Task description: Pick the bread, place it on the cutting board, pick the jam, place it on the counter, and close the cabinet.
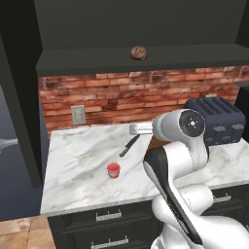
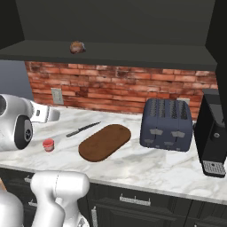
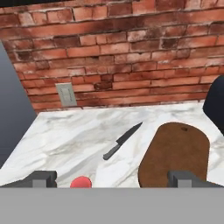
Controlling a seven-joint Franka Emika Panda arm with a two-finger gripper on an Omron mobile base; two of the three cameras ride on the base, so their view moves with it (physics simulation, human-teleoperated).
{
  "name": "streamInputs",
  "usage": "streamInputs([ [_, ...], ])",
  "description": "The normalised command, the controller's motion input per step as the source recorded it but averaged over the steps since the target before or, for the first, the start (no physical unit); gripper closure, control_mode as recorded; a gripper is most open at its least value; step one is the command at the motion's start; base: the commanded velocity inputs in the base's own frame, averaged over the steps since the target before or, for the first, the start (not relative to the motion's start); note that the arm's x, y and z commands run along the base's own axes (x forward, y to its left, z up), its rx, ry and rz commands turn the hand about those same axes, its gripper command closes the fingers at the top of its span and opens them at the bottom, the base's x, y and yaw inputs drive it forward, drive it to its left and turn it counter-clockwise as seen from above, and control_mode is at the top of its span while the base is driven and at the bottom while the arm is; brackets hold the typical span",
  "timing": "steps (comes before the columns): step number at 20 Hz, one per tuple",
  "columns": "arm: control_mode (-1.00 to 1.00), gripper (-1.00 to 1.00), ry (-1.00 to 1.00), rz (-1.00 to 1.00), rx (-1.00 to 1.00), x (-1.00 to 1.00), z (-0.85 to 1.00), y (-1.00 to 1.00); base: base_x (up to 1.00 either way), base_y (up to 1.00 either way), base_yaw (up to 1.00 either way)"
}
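Cabinet (image 2: 111, 22): dark charcoal wall unit above the counter; its inside shelf is exposed in both base views, and a dark panel at the far left of the left base view may be its open door, though I cannot tell for sure.
Bread (image 1: 138, 53): small mottled-brown roll on the cabinet shelf, near the shelf's front edge, left of middle in the right base view (image 2: 77, 47).
Counter (image 1: 82, 160): white-grey veined marble against a red brick wall, dark drawers with silver handles below.
Wall plate (image 3: 66, 94): grey switch plate on the bricks above the counter's back left part.
Jam (image 1: 114, 169): small red jar standing upright near the counter's front edge, toward its left end, apart from the knife and board.
Knife (image 3: 123, 140): dark blade and handle, lying flat between jar and board, touching neither.
Cutting board (image 2: 105, 142): dark-brown oval, flat on the counter, bare, left of the toaster.
Toaster (image 2: 166, 124): dark blue, toward the counter's right part.
Coffee machine (image 2: 213, 133): black, at the right end.
Gripper (image 3: 113, 179): above the counter's front edge; fingers spread wide, nothing between them.
Writing: none readable on any item.
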Motion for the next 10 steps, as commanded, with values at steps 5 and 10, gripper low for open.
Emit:
streamInputs([
  [5, -1.00, -1.00, 0.00, 0.00, 0.00, -0.16, 0.22, -0.17, 0.00, 0.00, 0.00],
  [10, -1.00, -1.00, 0.00, 0.00, 0.00, -0.14, 0.14, -0.18, 0.00, 0.00, 0.00],
])
